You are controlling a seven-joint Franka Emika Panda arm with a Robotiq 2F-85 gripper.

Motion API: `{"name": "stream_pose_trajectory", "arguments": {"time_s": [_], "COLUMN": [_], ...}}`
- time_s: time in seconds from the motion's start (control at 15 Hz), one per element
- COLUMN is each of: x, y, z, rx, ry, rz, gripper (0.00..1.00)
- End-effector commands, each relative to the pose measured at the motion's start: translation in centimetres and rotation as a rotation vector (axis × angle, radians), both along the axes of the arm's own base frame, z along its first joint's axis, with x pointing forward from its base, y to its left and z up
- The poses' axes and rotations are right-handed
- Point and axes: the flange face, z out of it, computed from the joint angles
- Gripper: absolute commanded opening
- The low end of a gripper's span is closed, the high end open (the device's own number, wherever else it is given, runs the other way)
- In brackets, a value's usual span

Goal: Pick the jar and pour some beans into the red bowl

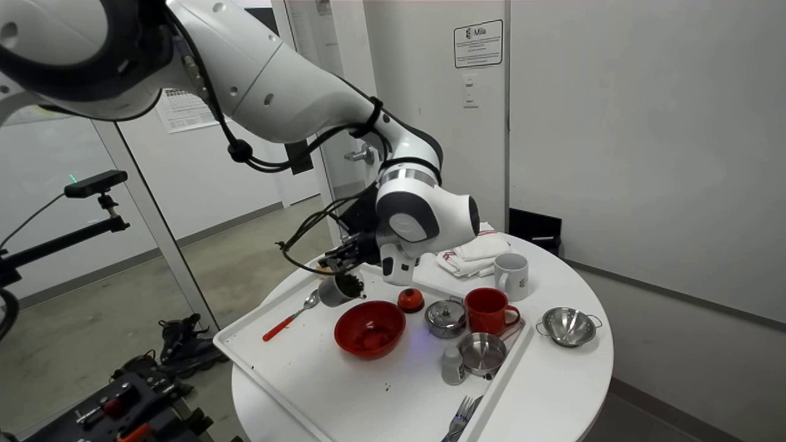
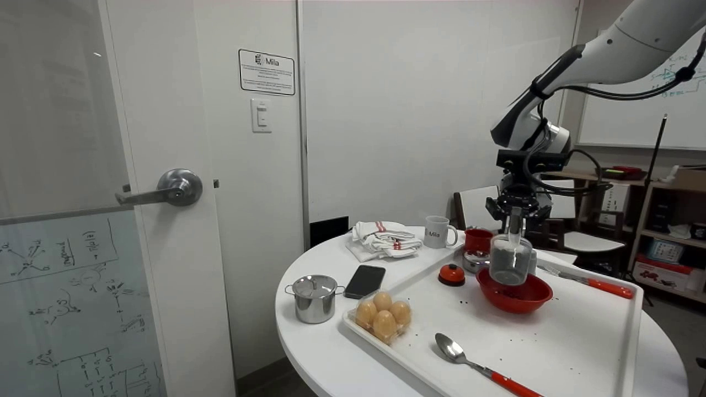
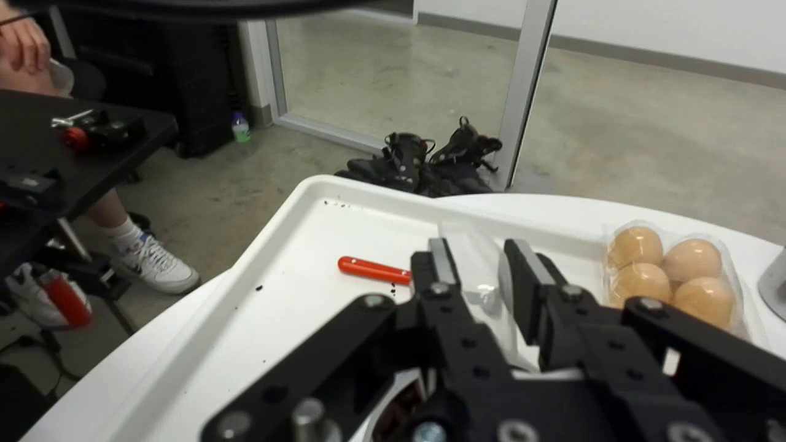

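The jar (image 1: 334,293) is a see-through cup with a handle and holds dark beans near its mouth. It is in the air, tipped on its side, with its mouth towards the red bowl (image 1: 356,350). In an exterior view its clear base (image 2: 508,270) shows in front of the red bowl (image 2: 521,303). My gripper (image 1: 341,255) is shut on the jar's handle, which shows between the fingers in the wrist view (image 3: 478,248). Some dark bits show inside the bowl in an exterior view, but how many is unclear. The bowl is out of the wrist view.
A white tray (image 2: 584,336) bears the bowl, a red-handled spoon (image 2: 474,364), eggs (image 2: 383,315) and a red-orange round thing (image 1: 410,299). A lidded steel pot (image 1: 446,319), red cup (image 1: 484,312), shaker (image 1: 453,367) and steel pan (image 1: 482,355) stand beside the bowl. Dark specks lie on the tray.
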Motion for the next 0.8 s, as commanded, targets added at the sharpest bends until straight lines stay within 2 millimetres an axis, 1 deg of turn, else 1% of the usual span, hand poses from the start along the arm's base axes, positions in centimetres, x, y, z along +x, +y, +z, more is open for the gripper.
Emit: {"name": "stream_pose_trajectory", "arguments": {"time_s": [0.0,0.2,0.33,0.4,0.47,0.53,0.6,0.73], "x": [0.1,0.2,0.1,0.0,-0.1,-0.3,-0.4,-0.9], "y": [2.2,4.5,6.5,7.9,9.2,10.9,12.1,15.0], "z": [4.1,7.1,8.6,9.0,9.3,9.2,9.2,8.3], "rx": [-0.155,-0.248,-0.318,-0.351,-0.378,-0.408,-0.432,-0.467], "ry": [-0.016,-0.074,-0.132,-0.166,-0.197,-0.233,-0.258,-0.293], "rz": [0.082,0.191,0.24,0.267,0.287,0.306,0.315,0.339], "gripper": [0.09,0.09,0.09,0.09,0.09,0.09,0.09,0.09]}}
